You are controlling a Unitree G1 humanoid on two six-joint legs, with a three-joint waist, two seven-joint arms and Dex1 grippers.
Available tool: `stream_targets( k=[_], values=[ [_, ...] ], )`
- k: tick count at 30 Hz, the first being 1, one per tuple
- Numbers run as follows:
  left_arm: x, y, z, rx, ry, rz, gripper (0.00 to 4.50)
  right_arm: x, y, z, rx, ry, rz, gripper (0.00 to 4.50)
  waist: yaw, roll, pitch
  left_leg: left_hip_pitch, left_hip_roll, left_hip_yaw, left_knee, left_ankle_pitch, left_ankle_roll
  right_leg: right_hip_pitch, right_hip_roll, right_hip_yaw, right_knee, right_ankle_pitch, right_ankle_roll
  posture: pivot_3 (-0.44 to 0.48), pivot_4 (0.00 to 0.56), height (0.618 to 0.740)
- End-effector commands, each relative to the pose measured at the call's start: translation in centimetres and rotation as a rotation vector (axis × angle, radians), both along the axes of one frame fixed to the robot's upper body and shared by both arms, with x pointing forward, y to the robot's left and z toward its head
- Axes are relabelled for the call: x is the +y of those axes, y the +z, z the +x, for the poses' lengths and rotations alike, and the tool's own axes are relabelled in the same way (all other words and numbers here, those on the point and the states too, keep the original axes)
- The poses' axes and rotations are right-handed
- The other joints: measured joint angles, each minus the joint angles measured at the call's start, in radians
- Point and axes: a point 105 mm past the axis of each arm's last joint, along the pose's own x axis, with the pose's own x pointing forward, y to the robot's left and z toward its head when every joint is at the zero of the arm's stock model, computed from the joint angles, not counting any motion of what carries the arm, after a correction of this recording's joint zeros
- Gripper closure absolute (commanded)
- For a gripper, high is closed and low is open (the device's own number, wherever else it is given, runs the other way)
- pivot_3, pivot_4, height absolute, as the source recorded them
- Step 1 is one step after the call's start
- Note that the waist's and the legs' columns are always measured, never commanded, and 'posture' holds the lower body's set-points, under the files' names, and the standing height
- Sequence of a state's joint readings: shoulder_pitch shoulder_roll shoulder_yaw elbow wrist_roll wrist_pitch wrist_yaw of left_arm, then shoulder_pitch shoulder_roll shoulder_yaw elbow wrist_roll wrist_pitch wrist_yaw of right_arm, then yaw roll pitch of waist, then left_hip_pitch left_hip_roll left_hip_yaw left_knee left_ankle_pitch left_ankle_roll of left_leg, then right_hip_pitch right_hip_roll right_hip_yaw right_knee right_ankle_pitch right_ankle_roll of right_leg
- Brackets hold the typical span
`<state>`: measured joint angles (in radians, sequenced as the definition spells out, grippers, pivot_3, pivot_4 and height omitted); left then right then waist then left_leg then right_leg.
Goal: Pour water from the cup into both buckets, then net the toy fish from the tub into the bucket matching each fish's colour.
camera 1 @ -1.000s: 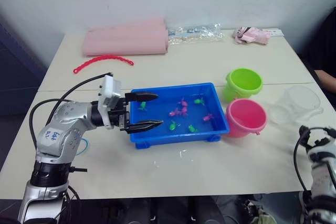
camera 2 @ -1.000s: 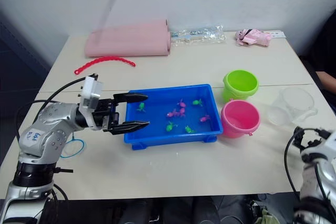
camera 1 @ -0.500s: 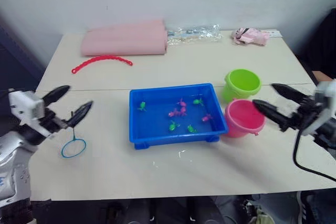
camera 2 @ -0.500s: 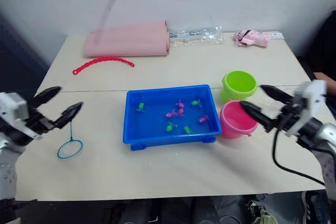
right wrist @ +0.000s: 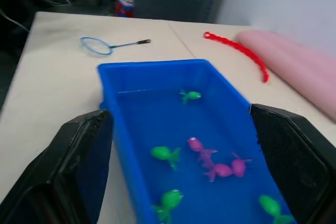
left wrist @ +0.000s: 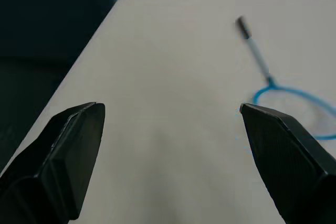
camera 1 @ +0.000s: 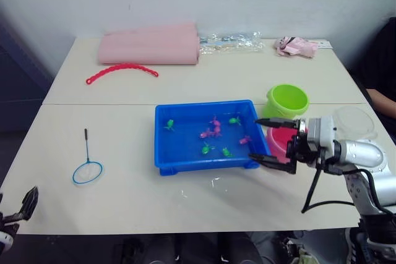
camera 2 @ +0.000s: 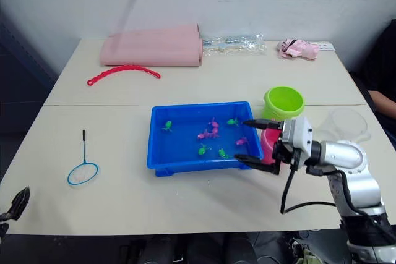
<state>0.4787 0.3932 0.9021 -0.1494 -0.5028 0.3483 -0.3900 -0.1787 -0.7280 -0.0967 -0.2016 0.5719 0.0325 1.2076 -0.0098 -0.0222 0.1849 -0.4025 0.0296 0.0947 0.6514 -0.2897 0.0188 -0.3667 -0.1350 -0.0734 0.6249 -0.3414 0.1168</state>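
Note:
The blue tub (camera 1: pixel 185 166) sits mid-table with several green fish (camera 1: pixel 205 148) and pink fish (camera 1: pixel 213 132) in it. My right gripper (camera 1: pixel 255 140) is open at the tub's right end, one finger above the rim and one at its near corner, in front of the pink bucket (camera 1: pixel 279 142), which it partly hides. Behind that stands the green bucket (camera 1: pixel 288 101), with the clear cup (camera 1: pixel 354 122) to its right. The net (camera 1: pixel 86 168) lies flat on the table left of the tub. My left gripper (left wrist: pixel 168 111) is open and empty at the near left table edge.
A pink roll (camera 1: pixel 148 46), a red beaded strip (camera 1: pixel 121 71), clear plastic wrapping (camera 1: pixel 232 41) and a pink cloth (camera 1: pixel 297 45) lie along the far side. A person's arm (camera 1: pixel 382 101) shows at the right edge. Bare tabletop lies in front of the tub.
My left gripper drew back from the tub's left end to the near left table edge. My right gripper came in from the right to the tub's right end.

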Motion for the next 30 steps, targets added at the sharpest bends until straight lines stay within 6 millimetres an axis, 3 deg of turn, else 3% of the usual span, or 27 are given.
stream_targets(
  k=[1,4,11,13,14,17,21,30],
  values=[
    [-0.7,1.3,0.8,0.000,-0.009,0.011,0.00,0.2,1.0,-1.5,-0.046,0.028,0.013,0.10,0.008,0.000,0.000,0.000,0.000,-0.001,0.000,-0.001,-0.002,0.000,0.000,0.000,0.000,0.000,-0.001,0.000,0.150,0.740],
    [-1.7,2.0,3.1,0.011,-0.061,-0.005,0.00,0.1,0.9,-1.1,-0.040,-0.035,0.014,0.10,0.012,0.000,0.000,0.000,0.001,-0.002,0.000,0.000,-0.004,0.000,0.000,0.000,0.001,0.000,-0.003,0.000,0.150,0.740],
    [-4.6,3.5,11.1,0.060,-0.226,-0.020,0.00,0.1,1.8,-0.4,-0.064,-0.088,0.031,0.10,0.004,0.004,0.002,0.000,0.001,-0.002,-0.002,0.004,-0.010,-0.001,0.001,0.000,0.001,0.001,-0.005,0.000,0.150,0.740],
    [-5.7,3.7,13.2,0.082,-0.263,-0.025,0.00,0.0,2.1,-0.4,-0.072,-0.103,0.044,0.10,-0.015,0.006,0.002,0.001,-0.010,-0.025,-0.011,0.013,0.002,0.021,-0.005,-0.035,-0.007,0.001,-0.003,0.000,0.150,0.740],
    [-6.1,3.5,14.3,0.106,-0.274,-0.031,0.00,0.0,2.2,-0.3,-0.076,-0.116,0.052,0.10,-0.019,0.005,0.002,0.001,-0.019,-0.041,-0.019,0.023,-0.001,0.027,-0.009,-0.058,-0.008,0.000,-0.001,0.000,0.150,0.740],
    [-6.4,2.6,16.3,0.179,-0.278,-0.063,0.00,-0.2,2.4,-0.4,-0.087,-0.137,0.047,0.10,-0.015,0.006,0.003,-0.001,-0.048,-0.075,-0.039,0.048,0.001,0.043,-0.035,-0.106,-0.012,-0.004,0.007,0.000,0.150,0.740],
    [-7.0,0.6,18.6,0.305,-0.288,-0.093,0.00,-0.8,2.6,-1.6,-0.075,-0.123,0.014,0.10,0.030,0.006,0.005,-0.002,-0.048,-0.074,-0.036,0.050,-0.002,0.038,-0.032,-0.091,-0.008,-0.006,0.009,0.000,0.150,0.740],
    [-10.3,-1.3,22.7,0.338,-0.428,-0.133,0.00,-2.2,2.5,-2.6,-0.054,-0.170,-0.058,0.10,0.066,0.006,0.005,0.000,-0.047,-0.069,-0.034,0.049,-0.003,0.033,-0.032,-0.084,-0.006,-0.005,0.010,0.000,0.150,0.740]
  ],
)
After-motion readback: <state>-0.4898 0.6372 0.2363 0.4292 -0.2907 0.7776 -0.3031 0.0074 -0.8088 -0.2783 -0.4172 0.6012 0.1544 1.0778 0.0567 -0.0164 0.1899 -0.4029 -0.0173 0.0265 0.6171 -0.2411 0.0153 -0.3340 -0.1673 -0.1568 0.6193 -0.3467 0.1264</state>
